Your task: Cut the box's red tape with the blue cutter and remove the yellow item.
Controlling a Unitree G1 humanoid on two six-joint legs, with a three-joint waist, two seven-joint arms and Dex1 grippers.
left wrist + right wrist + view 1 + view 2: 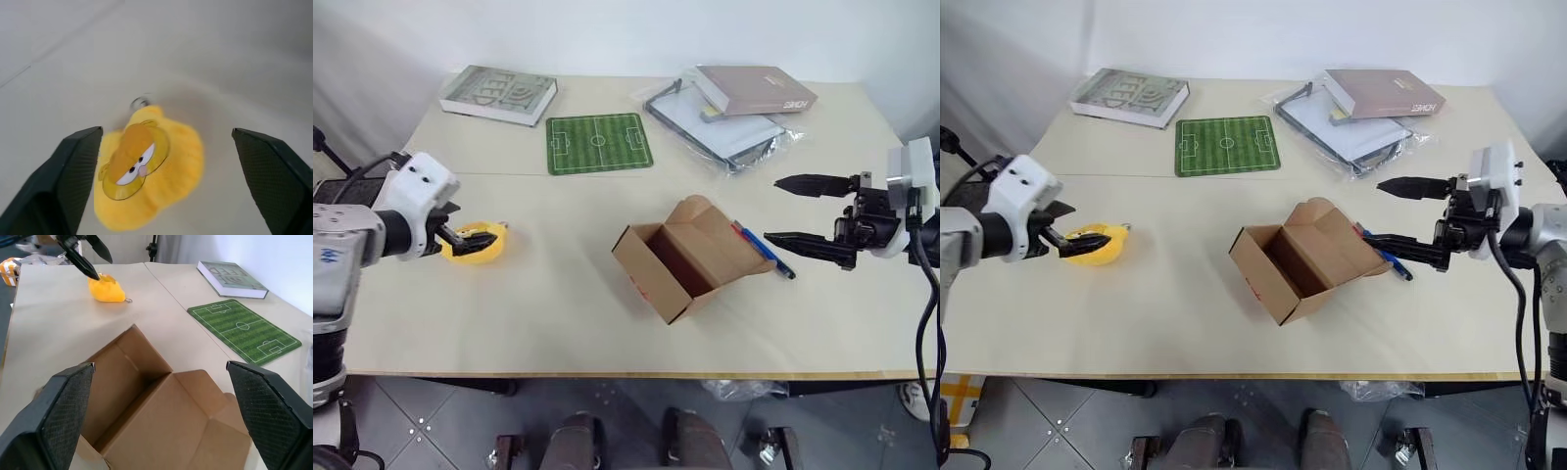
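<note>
The brown box (680, 259) stands in the middle of the table with its flaps up and its inside bare. A small bit of red (640, 286) shows on its near outer wall. The blue cutter (764, 250) lies flat on the table against the box's right side. The yellow item (475, 245), soft with an orange cartoon face and a small metal ring, rests on the table at the left. My left gripper (166, 132) hangs open just over it, one finger on each side, neither touching. At the right, my right gripper (773, 210) is open and holds nothing, just past the cutter.
A grey-green book (499, 95) lies at the back left, a green football-pitch mat (599, 143) at the back centre. At the back right, a mauve book (756, 90) sits on a clear plastic sleeve (724, 132). Bare tabletop runs between the yellow item and the box.
</note>
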